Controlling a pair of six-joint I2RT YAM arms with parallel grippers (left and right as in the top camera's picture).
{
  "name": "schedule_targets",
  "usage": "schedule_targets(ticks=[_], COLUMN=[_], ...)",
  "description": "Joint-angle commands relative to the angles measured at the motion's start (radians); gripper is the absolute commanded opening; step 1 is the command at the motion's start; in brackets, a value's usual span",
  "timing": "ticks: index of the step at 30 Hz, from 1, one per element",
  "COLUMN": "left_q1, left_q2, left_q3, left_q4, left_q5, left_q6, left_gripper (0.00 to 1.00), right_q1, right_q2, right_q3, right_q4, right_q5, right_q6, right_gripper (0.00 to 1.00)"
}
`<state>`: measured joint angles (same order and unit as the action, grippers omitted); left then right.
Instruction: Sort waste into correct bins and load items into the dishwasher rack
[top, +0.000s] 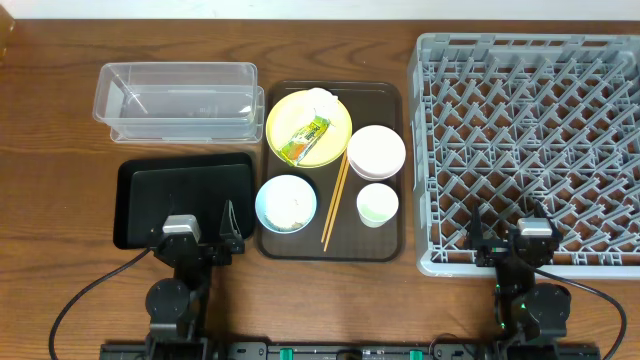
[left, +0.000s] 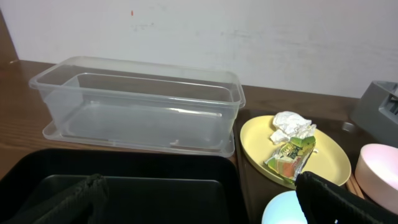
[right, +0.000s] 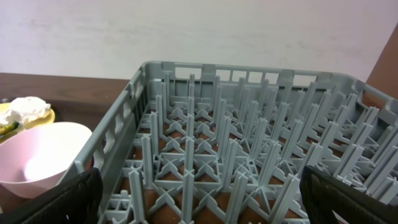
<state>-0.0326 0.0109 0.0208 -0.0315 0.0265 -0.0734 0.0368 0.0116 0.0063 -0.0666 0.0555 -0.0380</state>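
- Judging by how things lie, sorting has not begun. The crumpled tissue (left: 291, 124) and the snack wrapper (left: 289, 154) touch each other on the yellow plate (left: 329, 163), at the far left of the brown serving tray (top: 383, 100).
- The left fingers (left: 339, 198) are spread wide and empty above the black tray (top: 140, 205). The right fingers (right: 56, 199) are just as wide and empty, over the near edge of the dishwasher rack (top: 530, 60).
- The tissue looks like the sensible first pick for the left arm. Descend from above and pinch the crest of the crumple, so the fingers neither scrape the plate nor drag the wrapper along.
- The clear box (top: 175, 100) stands just beside the plate with tall walls, so lift above its rim before crossing.
- The light blue bowl (top: 286, 203) lies between the left arm and the plate, so pass over it high.
- Bare tabletop (top: 60, 170) lies left of the bins. Only a narrow gap separates serving tray and rack.
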Motion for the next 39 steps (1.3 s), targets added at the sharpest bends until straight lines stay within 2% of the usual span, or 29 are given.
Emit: schedule_targets(ticks=[1, 32, 39], left_q1=[0.005, 0.005, 0.005], left_q2=[-0.007, -0.001, 0.140], left_q3=[-0.017, -0.005, 0.081], left_q4=[-0.039, -0.023, -0.025], left_q5=[-0.012, -0.012, -0.012], left_q6=[0.013, -0.014, -0.014], left_gripper=[0.99, 0.99, 0.99], right_q1=[0.011, 0.010, 0.009], right_q2=[-0.007, -0.007, 0.037], right_q3=[-0.001, 0.007, 0.068], right_q4=[-0.004, 0.026, 0.018], right_q5=[0.000, -0.005, 0.014], right_q6=[-0.012, -0.008, -0.008], right_gripper=[0.99, 0.99, 0.99])
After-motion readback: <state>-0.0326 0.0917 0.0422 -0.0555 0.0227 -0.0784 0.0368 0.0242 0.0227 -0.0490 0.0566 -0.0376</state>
